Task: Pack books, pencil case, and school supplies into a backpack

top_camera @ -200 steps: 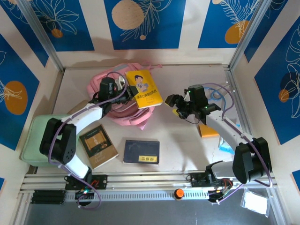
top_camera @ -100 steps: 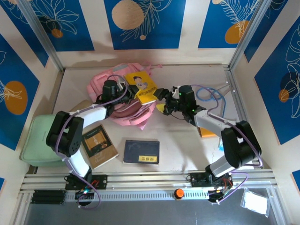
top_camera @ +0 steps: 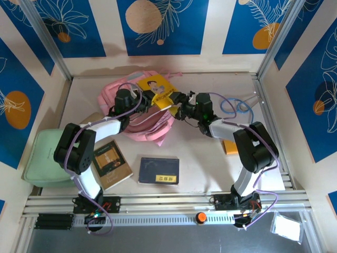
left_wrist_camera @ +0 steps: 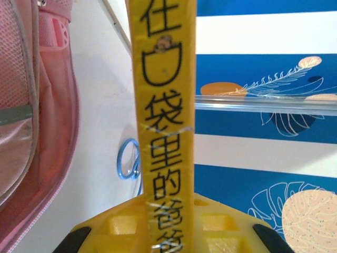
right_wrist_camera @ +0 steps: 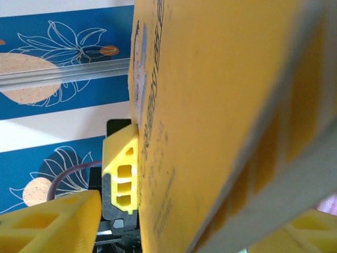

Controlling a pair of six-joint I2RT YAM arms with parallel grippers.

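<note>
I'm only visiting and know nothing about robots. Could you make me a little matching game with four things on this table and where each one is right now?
Things:
1. yellow book
2. brown book
3. navy book
4. pink backpack

Places:
A. flat on the table, middle of the near edge
B. lying towards the far side of the table
C. flat on the table, beside the left arm
D. held up over the backpack

Pairs: 1-D, 2-C, 3-A, 4-B
</note>
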